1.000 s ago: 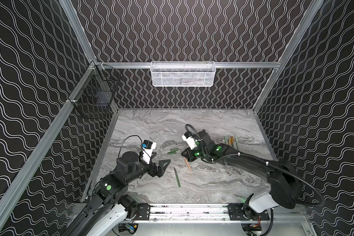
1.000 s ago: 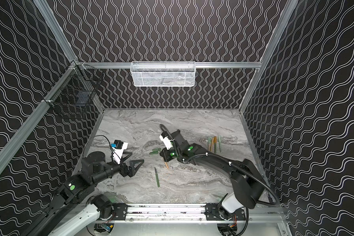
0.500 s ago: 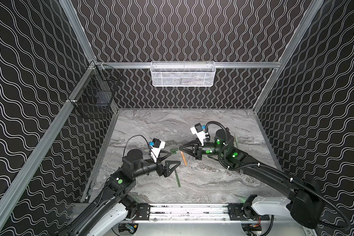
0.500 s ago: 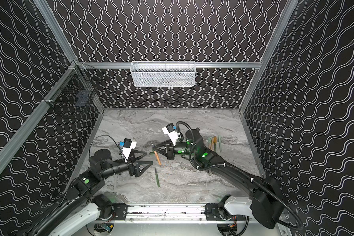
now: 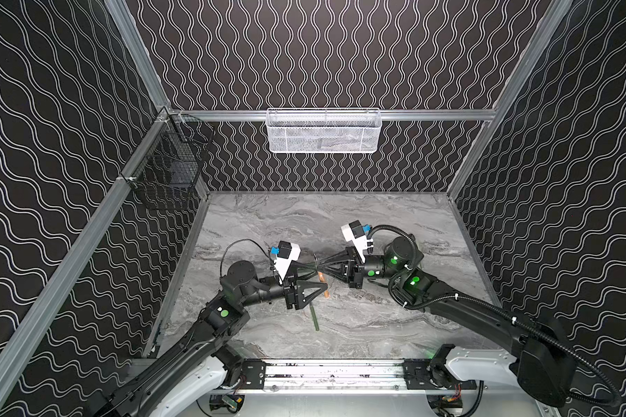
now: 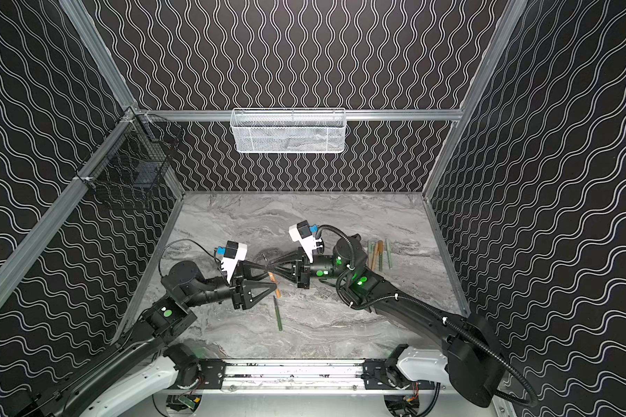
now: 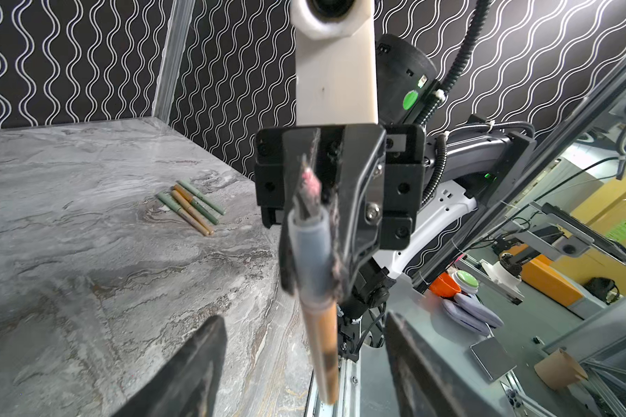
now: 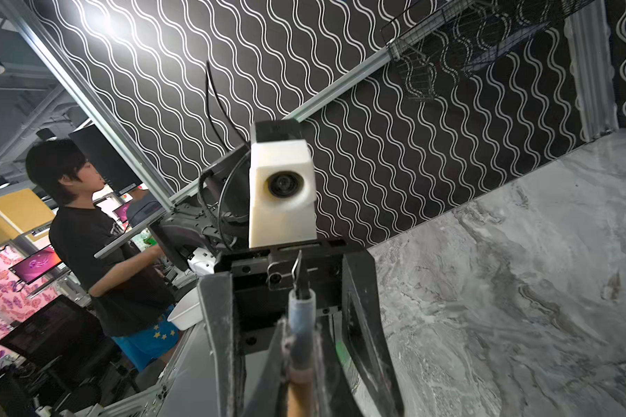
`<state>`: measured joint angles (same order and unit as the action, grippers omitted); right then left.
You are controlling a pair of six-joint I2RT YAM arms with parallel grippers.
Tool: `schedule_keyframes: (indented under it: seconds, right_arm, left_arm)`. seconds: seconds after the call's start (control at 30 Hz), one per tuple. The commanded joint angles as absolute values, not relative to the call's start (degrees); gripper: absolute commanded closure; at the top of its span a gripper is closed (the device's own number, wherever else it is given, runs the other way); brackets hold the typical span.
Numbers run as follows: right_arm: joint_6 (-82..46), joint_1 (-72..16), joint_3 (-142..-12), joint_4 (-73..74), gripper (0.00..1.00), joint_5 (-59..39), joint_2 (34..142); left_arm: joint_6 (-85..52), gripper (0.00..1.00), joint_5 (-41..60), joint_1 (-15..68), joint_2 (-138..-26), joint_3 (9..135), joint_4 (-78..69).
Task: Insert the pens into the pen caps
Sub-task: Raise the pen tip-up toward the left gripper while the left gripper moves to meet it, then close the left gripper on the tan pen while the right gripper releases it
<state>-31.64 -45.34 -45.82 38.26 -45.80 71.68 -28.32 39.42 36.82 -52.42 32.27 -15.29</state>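
Two grippers meet at one orange pen (image 7: 320, 335), and its lie decides the next move: the long axis runs steeply, dark tip (image 7: 308, 187) up, tail toward the table (image 5: 376, 325), crosswise to both sets of fingers. The right gripper (image 5: 318, 267) is clamped just under that tip. The left gripper (image 5: 320, 277) faces it, jaws apart, straddling the barrel without touching, so it looks best placed for a second grip. Near the orange pen, toward the arms' bases, lies a dark green pen (image 5: 314, 317); beyond it, on the right arm's side, four pens that look capped (image 6: 378, 254) lie in a row. Well behind it hang a white mesh basket (image 5: 323, 144) and a black wire basket (image 5: 167, 169), contents unclear
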Motion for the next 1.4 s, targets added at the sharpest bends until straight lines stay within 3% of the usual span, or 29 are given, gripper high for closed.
schedule_keyframes:
  seconds: [0.0, 0.2, 0.5, 0.67, 0.87, 1.07, 1.37]
  right_arm:
    - [-33.93, -45.84, -45.79, 44.51, 0.89, -46.24, 72.16]
    - [-34.17, -46.39, -45.77, 44.58, 0.89, -45.51, 72.33]
    - [-34.4, -46.4, -46.13, 43.77, 0.87, -45.44, 72.69]
    - [-31.28, -46.28, -47.05, 38.34, 0.75, -43.65, 71.96]
    - [-17.85, -45.36, -52.53, 16.89, 0.6, -36.09, 72.48]
    - [-5.01, -44.35, -56.72, 3.27, 0.58, -27.25, 82.24]
    - [6.23, -44.21, -69.06, -7.43, 0.58, -19.39, 103.01]
  left_arm:
    - [-28.47, 0.4, 40.13, 37.0, -52.91, 32.79, -18.34]
    - [-27.36, 0.68, 39.14, 37.01, -51.48, 33.0, -16.96]
    - [-25.0, 0.98, 37.84, 37.0, -49.4, 33.99, -12.27]
    - [-20.37, 1.0, 34.16, 37.0, -47.73, 37.74, 0.56]
    - [-14.02, 1.0, 25.66, 33.69, -47.89, 46.65, 27.0]
    - [-13.98, 1.0, 29.04, 24.03, -47.41, 49.31, 36.64]
    - [-13.39, 1.0, 30.82, 21.95, -44.8, 48.24, 34.91]
